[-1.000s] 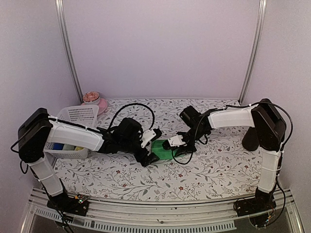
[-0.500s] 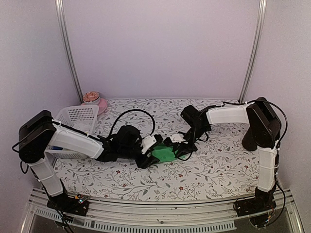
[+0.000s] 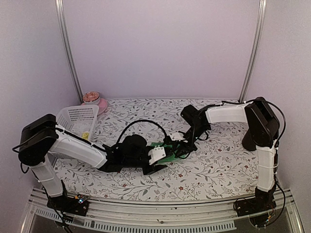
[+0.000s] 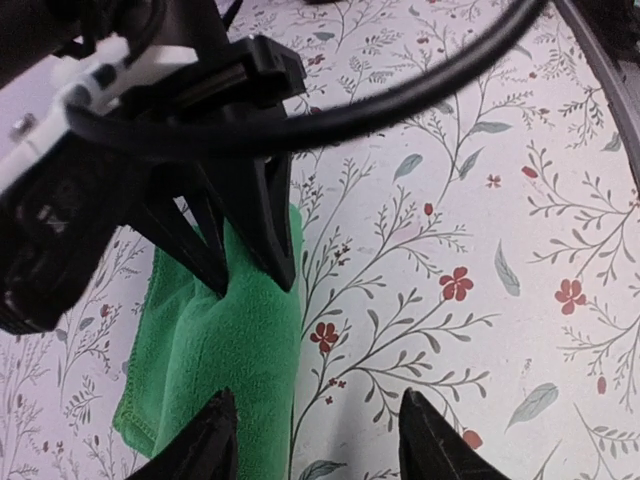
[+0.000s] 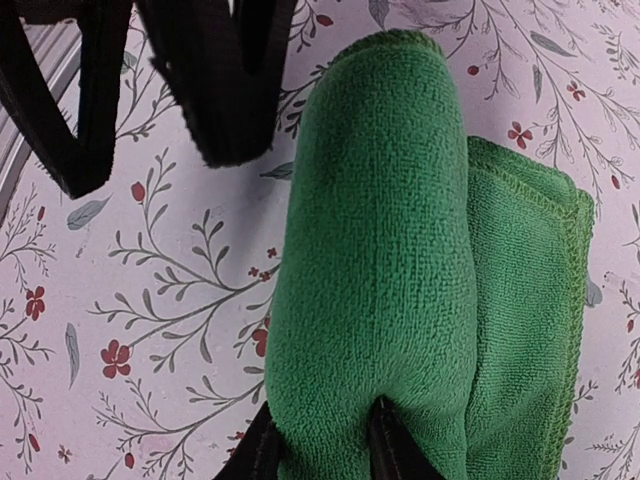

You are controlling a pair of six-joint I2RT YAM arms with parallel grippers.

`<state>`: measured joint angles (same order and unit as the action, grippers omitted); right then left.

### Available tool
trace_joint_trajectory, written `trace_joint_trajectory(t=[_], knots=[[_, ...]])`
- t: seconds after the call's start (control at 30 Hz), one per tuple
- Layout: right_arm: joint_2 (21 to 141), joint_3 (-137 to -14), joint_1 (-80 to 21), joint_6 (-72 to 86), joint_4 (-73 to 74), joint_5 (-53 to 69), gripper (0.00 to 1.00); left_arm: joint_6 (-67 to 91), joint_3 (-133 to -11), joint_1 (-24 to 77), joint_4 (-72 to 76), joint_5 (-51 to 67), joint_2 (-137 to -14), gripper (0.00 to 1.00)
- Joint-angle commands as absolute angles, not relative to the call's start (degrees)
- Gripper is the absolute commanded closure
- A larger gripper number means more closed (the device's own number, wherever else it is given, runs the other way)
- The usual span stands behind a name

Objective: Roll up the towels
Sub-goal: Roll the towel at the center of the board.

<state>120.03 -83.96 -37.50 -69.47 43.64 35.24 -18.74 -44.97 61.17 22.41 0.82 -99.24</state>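
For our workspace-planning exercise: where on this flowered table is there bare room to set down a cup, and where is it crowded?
Bare table: the far strip between the pink bowl and the right arm, and the near-right patch beyond the green towel. Crowded: the middle, where the left hand and right hand meet at the towel, and around the basket.

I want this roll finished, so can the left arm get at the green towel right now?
Probably yes. The left gripper hangs open at the free end of the green towel, with nothing between them. The right gripper pinches the other end, so space is tight.
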Motion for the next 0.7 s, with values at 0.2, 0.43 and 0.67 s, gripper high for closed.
trace_joint_trajectory(t=[0.2,0.43,0.67], knots=[[124.2,-82.1,-37.1,-68.3,52.3,32.1,0.74,-24.4,-47.5,62.0,25.7,-10.1,-106.2,0.41],[124.8,-82.3,-37.0,-68.4,52.5,31.7,0.74,-28.1,-43.4,64.1,32.1,-11.1,-103.5,0.36],[124.8,-82.4,-37.0,-68.3,52.9,31.7,0.74,-29.9,-44.8,64.5,31.3,-15.0,-106.2,0.35]])
